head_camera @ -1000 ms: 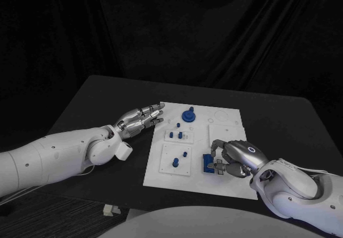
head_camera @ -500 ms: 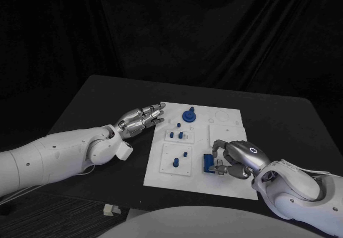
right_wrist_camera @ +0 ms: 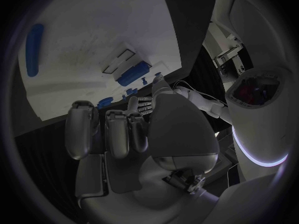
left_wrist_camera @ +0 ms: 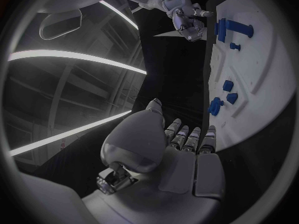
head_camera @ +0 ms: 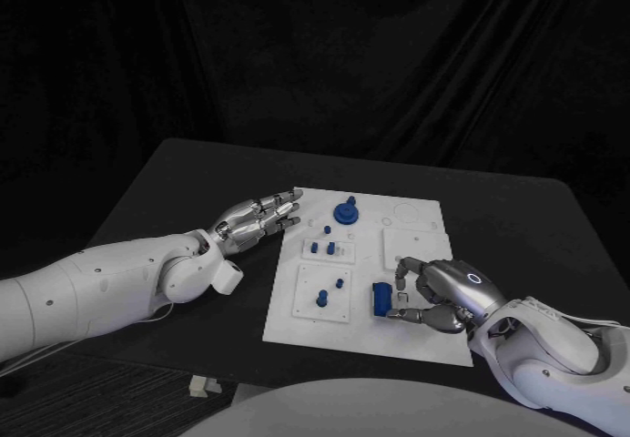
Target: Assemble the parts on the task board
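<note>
Right hand [head_camera: 440, 293] hovers with fingers curled, grasping nothing, just right of a blue block [head_camera: 381, 299] on the task board [head_camera: 421, 341]; left hand [head_camera: 256, 218] hovers open at the board's left edge.

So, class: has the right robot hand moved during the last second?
Yes. The right robot hand has drawn back, away from the long blue block on the white task board.

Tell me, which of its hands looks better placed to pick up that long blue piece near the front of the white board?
Probably the right hand: it sits just beside the long blue piece on the task board, holding nothing. The left hand hovers open at the board's far left edge.
</note>
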Controlling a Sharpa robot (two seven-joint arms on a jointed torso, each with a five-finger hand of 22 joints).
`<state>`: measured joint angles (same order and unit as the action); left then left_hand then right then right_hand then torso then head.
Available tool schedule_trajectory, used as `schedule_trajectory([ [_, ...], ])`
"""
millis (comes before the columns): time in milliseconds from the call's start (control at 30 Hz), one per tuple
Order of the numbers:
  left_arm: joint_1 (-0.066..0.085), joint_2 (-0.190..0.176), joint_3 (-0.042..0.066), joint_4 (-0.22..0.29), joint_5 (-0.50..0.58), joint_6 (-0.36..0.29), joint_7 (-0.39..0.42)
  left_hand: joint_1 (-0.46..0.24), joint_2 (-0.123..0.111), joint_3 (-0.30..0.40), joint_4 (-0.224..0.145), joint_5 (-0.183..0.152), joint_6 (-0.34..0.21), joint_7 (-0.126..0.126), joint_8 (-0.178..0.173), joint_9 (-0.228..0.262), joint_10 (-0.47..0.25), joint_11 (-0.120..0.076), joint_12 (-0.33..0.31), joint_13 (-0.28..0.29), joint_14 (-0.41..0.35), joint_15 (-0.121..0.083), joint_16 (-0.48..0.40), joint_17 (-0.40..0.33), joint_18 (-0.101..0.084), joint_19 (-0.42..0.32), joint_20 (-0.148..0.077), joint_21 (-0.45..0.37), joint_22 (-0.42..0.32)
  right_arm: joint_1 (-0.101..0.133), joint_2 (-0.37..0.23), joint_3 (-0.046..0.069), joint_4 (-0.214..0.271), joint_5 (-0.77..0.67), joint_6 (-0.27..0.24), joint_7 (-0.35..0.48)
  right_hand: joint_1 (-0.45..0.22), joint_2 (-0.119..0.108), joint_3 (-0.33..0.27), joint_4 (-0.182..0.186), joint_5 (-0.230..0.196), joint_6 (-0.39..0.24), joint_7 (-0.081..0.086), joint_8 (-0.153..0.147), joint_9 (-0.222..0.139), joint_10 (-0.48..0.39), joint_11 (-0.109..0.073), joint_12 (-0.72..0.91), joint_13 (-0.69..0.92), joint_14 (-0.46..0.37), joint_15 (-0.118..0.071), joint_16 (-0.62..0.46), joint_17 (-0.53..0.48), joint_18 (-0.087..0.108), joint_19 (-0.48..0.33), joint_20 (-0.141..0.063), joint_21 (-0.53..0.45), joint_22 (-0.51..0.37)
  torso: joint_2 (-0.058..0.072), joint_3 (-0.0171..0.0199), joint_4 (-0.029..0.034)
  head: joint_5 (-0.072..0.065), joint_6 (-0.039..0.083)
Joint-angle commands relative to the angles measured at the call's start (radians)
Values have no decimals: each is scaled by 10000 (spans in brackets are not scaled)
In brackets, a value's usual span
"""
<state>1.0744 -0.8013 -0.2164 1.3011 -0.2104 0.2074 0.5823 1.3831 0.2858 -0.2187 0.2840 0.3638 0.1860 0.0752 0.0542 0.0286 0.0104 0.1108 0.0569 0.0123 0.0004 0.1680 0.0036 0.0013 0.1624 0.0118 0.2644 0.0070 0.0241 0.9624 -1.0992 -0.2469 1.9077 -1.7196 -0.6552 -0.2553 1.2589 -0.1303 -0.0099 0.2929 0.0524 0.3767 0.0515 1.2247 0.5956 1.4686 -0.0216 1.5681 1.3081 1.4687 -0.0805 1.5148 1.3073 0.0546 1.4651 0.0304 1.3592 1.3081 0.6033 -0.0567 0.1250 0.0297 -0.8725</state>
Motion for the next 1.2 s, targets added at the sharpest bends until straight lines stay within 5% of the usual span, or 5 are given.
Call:
schedule_trajectory([
  [33, -15, 11, 10, 8, 56, 118, 118, 66, 41, 88, 0, 48, -1, 83, 31, 14, 27, 62, 36, 11, -4, 74, -36, -13, 58, 24, 60, 58, 12, -12, -33, 0, 34, 247, -344, 89, -34, 32, 78, 5, -29, 42, -36, 32, 21, 1022, -65, 27, 2627, 772, -78, 34, 1455, -67, 189, -68, 49, 1998, 4, -2, 1, 4, -2],
  [700, -21, 29, 10, -8, 56, 128, 110, 99, 42, 127, -28, 79, -2, 87, 31, 14, 28, 72, 36, 11, -4, 80, -36, -13, 59, 26, 68, 59, 13, -12, 34, -1, -78, 400, 650, -310, 996, 226, 468, -228, -6, -34, 56, -246, 149, 1022, -14, 27, 2627, 733, -32, -30, 1323, -30, 106, -31, -110, 1945, 9, -3, 6, -15, -2],
  [900, -22, 18, 10, 8, 56, 80, 187, 113, 40, 144, -38, 86, 16, 89, 38, 17, 29, 61, 40, 12, -4, 83, -36, -13, 60, 32, 70, 64, 22, 28, -171, 1, 38, 541, 299, -323, 732, 440, 429, -37, 48, 24, 92, -377, 130, 1022, 13, 27, 2627, 728, -10, -40, 1302, -26, 99, -9, -129, 1939, 6, -2, 21, -47, -2],
  [1067, -21, -105, 10, 149, 56, -88, 302, 182, -1, 187, -88, 135, 109, 128, 75, 32, 42, -11, 67, 18, -4, 43, -36, -13, 73, 48, 50, 77, 38, 581, -634, 1, 354, 1544, 222, -453, -46, 1265, 309, -78, 990, 1205, 138, -1820, -622, 1022, 70, 27, 2627, 814, 52, 96, 1582, -104, 278, 32, 243, 2046, 8, 1, -6, -96, -2],
  [1200, -20, -241, 10, 350, 56, -311, 477, 226, -53, 178, -127, 190, 181, 134, 104, 40, 78, -21, 142, 35, -4, -9, -36, -13, 94, 68, 24, 93, 61, 1510, -1102, -2, 616, 2931, 1245, -967, -391, 1751, 321, -51, 1759, 4104, 31, -4997, -2372, 1022, 0, 27, 2627, 802, 5, 71, 1529, -118, 313, -23, 347, 2070, 10, 7, 20, -247, -2],
])
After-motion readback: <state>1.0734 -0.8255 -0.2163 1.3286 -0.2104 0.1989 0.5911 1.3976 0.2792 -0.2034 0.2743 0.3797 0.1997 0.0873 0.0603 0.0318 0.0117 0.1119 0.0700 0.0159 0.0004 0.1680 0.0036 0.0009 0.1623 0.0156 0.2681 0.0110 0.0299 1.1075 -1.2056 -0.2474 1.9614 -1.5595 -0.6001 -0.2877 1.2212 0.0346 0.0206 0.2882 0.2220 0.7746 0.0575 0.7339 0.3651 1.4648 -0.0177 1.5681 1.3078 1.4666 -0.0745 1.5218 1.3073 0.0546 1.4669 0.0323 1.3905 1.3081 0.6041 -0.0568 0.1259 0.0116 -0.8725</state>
